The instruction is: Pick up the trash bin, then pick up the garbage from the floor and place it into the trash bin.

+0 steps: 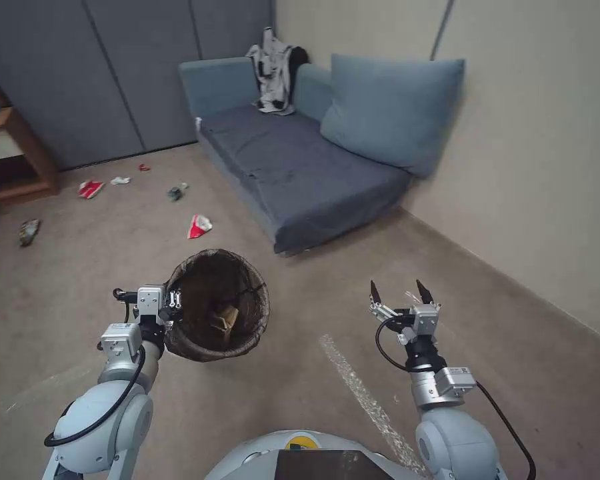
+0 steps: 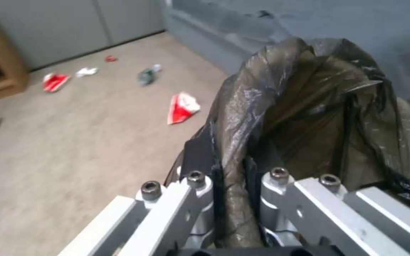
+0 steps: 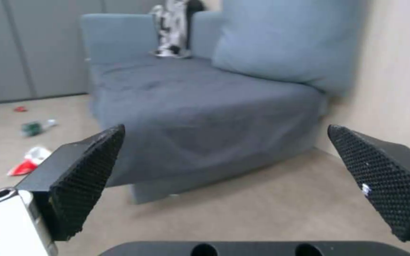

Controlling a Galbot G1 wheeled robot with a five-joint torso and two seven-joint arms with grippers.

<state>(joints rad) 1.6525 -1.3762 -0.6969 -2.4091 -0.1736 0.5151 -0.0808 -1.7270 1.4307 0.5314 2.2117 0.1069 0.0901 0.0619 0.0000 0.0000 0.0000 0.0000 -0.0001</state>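
Trash bin [image 1: 217, 307]: held up off the floor at the robot's front left, with a brown wrapper already inside.
Left claw [image 1: 169, 301]: pinched shut on the bin's rim and its thin bag.
Right claw [image 1: 398, 292]: fingers wide apart, holding nothing, out front on the right.
How the bin feels: probably light; the bag looks slippery, so the rim is the best place to hold.
Garbage: a red-and-white packet [image 1: 199, 226] is nearest; a green bottle [image 1: 176, 193] and another packet [image 1: 90, 189] lie farther off.
In the way: the sofa [image 1: 300, 167] stands just beside the nearest packet.

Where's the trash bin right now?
The trash bin is off the floor, held at its rim by the left gripper on the robot's left, in front of the sofa.
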